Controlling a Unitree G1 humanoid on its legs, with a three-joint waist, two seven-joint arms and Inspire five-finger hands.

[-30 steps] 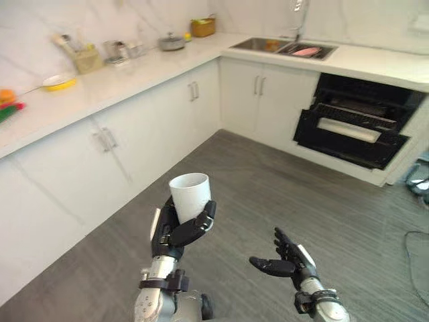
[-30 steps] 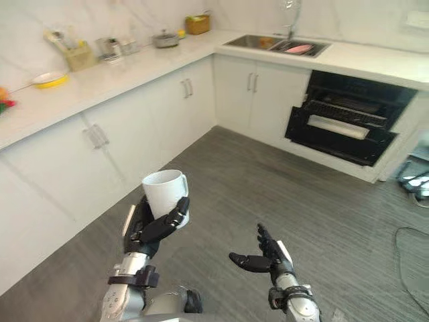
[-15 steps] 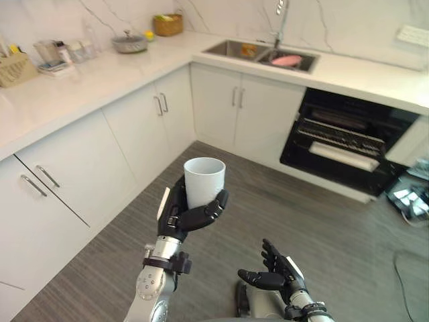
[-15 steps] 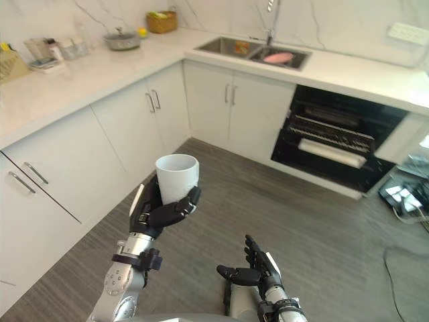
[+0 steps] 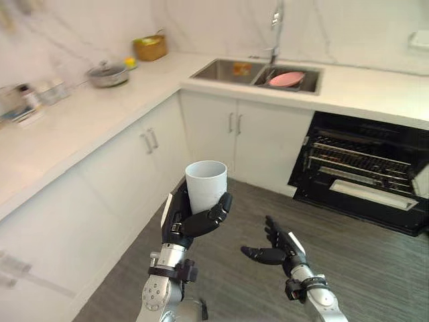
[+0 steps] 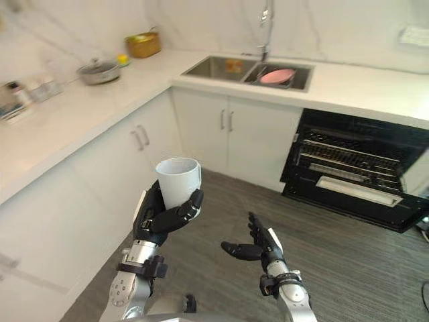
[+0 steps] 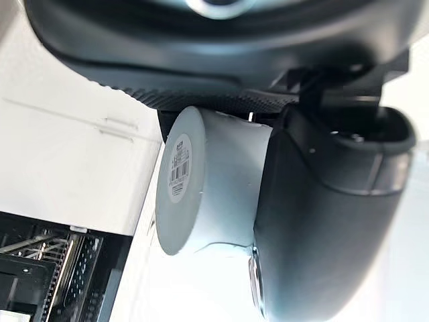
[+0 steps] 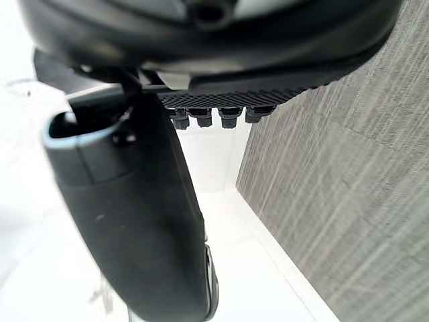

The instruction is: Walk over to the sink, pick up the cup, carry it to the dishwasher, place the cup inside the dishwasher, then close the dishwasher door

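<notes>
White cabinets run under an L-shaped worktop [image 5: 74, 127], with the sink [image 5: 218, 67] near its far corner and the open dishwasher [image 5: 362, 168] below its right stretch. The left hand [image 5: 194, 223] has its fingers curled round the white cup [image 5: 205, 185], held upright, mouth up, above the floor. From the cup, the dishwasher lies ahead and to the right, well apart. The right hand [image 5: 278, 249] hangs nearer it, fingers spread, empty.

At left pot [image 5: 107, 74] on counter [image 5: 74, 124], plate [image 5: 287, 78] in sink [image 5: 218, 69], dishwasher [image 5: 365, 176] below right
</notes>
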